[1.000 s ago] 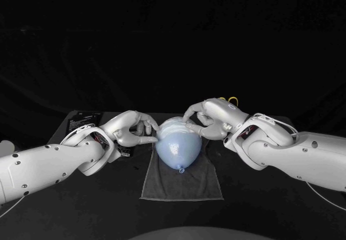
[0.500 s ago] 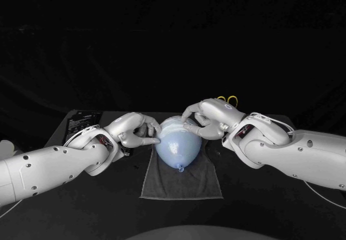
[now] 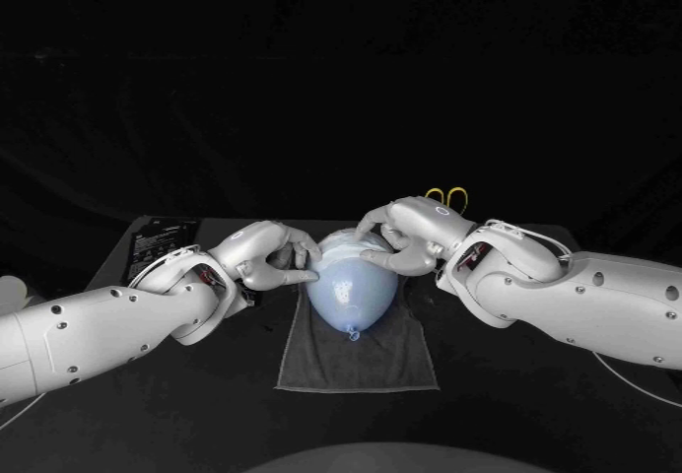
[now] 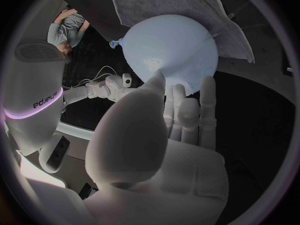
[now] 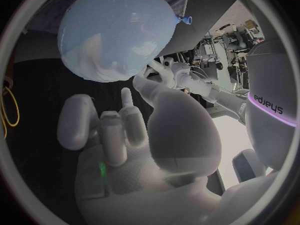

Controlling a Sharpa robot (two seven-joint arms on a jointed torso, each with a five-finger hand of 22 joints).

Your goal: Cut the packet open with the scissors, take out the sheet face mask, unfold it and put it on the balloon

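Observation:
A pale blue balloon [image 3: 350, 284] lies on a grey towel [image 3: 356, 357], knot toward me. The wet white sheet mask [image 3: 341, 246] clings to its far end, seen as a whitish film [image 5: 94, 57] on the balloon [image 5: 119, 27]. My left hand [image 3: 270, 258] touches the balloon's left side; its fingertips [image 4: 187, 92] lie against the balloon [image 4: 172, 47]. My right hand [image 3: 405, 235] reaches over the far right side, thumb tip [image 5: 140, 81] on the mask's edge. Neither hand grips anything. The yellow scissors handles [image 3: 447, 194] stick out behind the right hand.
A black packet [image 3: 160, 236] lies at the table's back left, behind my left arm. The towel [image 4: 187, 5] runs from under the balloon toward the table's near edge. The yellow scissors loop [image 5: 7, 105] sticks up at the table's back edge next to my right hand.
My left hand has crept a little closer along the balloon's left side, and my right hand has shifted slightly left over the mask. The balloon has stayed in place.

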